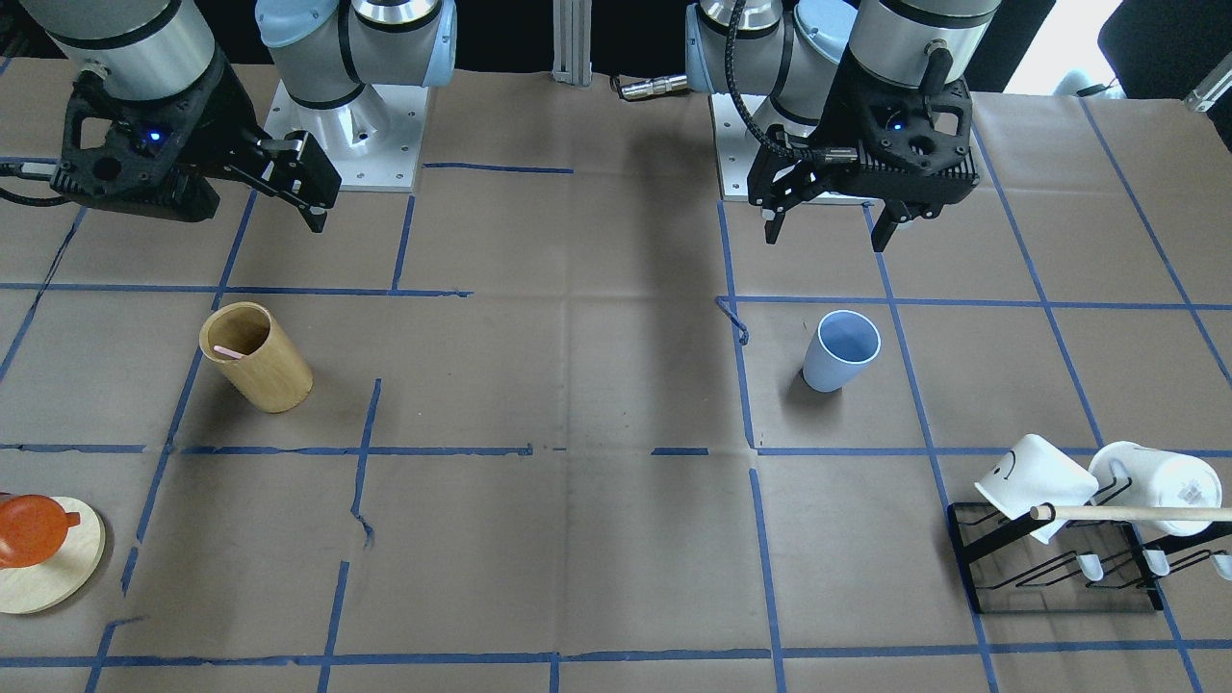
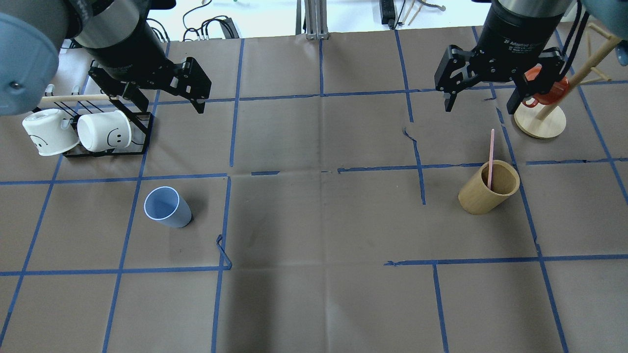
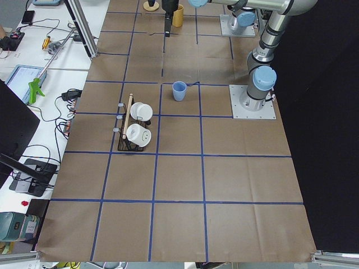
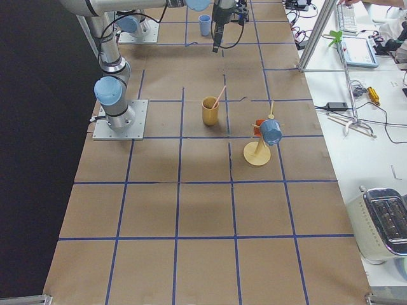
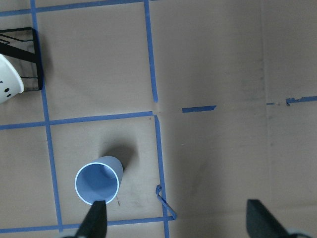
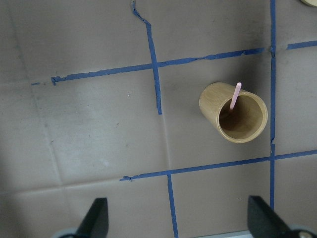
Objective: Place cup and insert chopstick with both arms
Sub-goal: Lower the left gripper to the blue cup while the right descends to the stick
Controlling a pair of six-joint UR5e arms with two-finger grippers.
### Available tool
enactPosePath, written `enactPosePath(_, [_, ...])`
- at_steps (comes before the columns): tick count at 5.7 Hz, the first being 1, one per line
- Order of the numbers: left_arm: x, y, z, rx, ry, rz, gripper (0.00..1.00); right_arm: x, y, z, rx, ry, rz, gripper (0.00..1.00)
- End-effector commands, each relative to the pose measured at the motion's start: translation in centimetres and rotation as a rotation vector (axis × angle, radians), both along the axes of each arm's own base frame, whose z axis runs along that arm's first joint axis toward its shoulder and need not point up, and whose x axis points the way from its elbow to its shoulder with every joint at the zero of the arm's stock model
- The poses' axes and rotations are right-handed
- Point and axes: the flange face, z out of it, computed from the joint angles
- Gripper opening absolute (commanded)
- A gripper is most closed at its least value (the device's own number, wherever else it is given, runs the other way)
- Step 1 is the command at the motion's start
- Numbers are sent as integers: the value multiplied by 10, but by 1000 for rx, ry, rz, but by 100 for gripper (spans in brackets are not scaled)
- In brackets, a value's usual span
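Note:
The light blue cup (image 2: 167, 207) stands upright on the table's left side; it also shows in the front view (image 1: 840, 351) and low in the left wrist view (image 5: 98, 181). My left gripper (image 2: 167, 100) hangs open and empty above and beyond it, near the mug rack. The pink chopstick (image 2: 490, 157) leans inside a tan wooden cylinder (image 2: 488, 189) on the right, also in the right wrist view (image 6: 235, 96). My right gripper (image 2: 480, 105) hangs open and empty above the table, beyond the cylinder.
A black wire rack (image 2: 142, 132) with two white mugs (image 2: 103, 130) and a long wooden dowel (image 2: 73, 98) stands at the far left. A round wooden stand (image 2: 539, 125) with an orange mug (image 2: 544, 90) is at the far right. Blue tape lines cross the brown paper.

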Motion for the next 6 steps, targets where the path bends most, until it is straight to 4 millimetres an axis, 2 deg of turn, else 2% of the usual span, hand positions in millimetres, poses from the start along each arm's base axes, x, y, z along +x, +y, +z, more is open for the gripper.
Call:
enactPosePath(1, [-2, 1, -1, 3, 0, -1, 99, 1, 0, 0, 0, -8, 1, 100])
enactPosePath(4, [-4, 2, 0, 1, 0, -4, 99, 2, -4, -2, -18, -11, 36, 100])
enactPosePath(5, [-6, 5, -3, 8, 3, -9, 99, -13, -12, -13, -37, -20, 203, 100])
enactPosePath(6, [-6, 18, -4, 8, 5, -18, 99, -42, -21, -25, -74, -15, 255, 100])
